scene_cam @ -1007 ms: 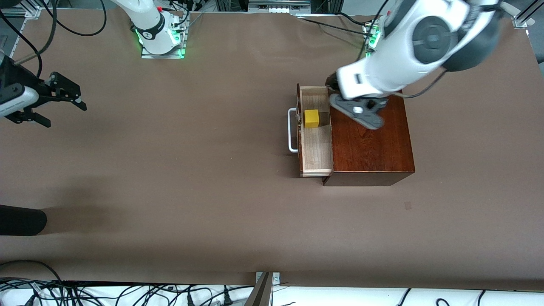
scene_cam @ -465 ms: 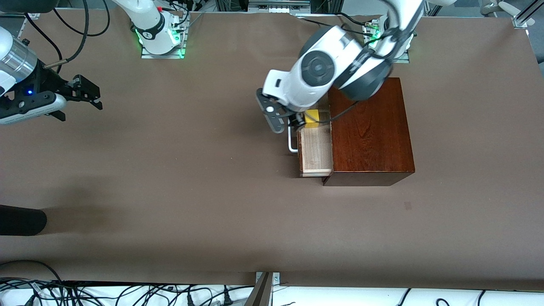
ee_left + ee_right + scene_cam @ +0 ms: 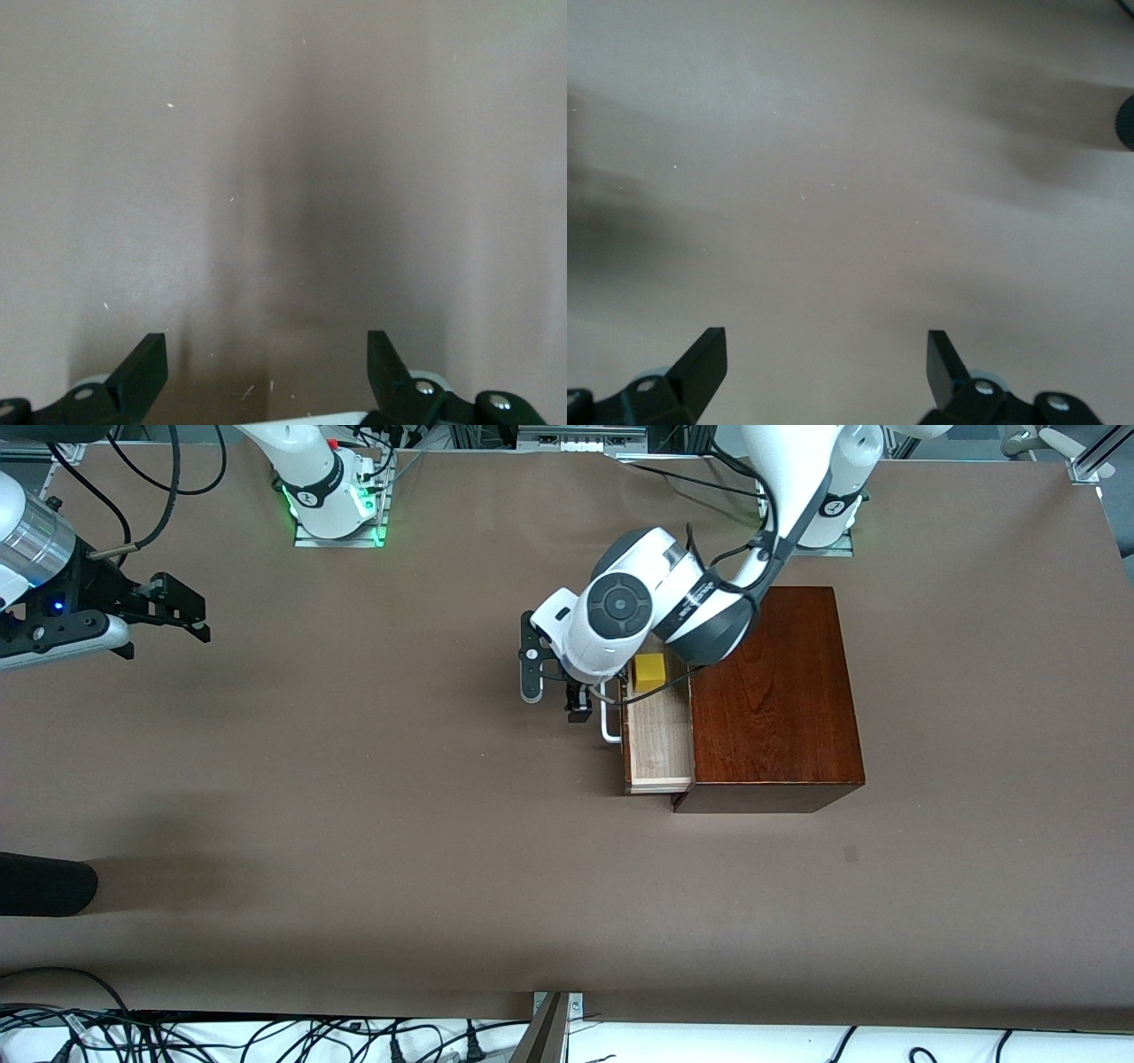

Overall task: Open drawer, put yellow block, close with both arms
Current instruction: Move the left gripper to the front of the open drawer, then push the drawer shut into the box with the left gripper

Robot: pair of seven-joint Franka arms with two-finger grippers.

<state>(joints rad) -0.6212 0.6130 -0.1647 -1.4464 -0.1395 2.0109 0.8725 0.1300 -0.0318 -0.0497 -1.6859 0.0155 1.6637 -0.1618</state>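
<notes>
Beside the white loop handle (image 3: 608, 710) I hold the left gripper (image 3: 556, 682), jaws released like the waiting right gripper (image 3: 168, 613) at the counter's edge (rigid, free-sliding drawer (image 3: 657, 735), I judge; push its front).

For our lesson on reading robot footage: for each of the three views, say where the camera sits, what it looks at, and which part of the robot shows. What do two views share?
Front view: high, across the table, facing both bases; shows the drawer pulled out, the yellow block in it, the left end effector open beside the handle, the right end effector open and waiting at its end.
Left wrist view: on the left wrist, over bare table; its own fingertips show.
Right wrist view: on the right wrist, over bare table; its fingertips show.
Shared: both wrist views show the brown table cover and open fingertips.
</notes>
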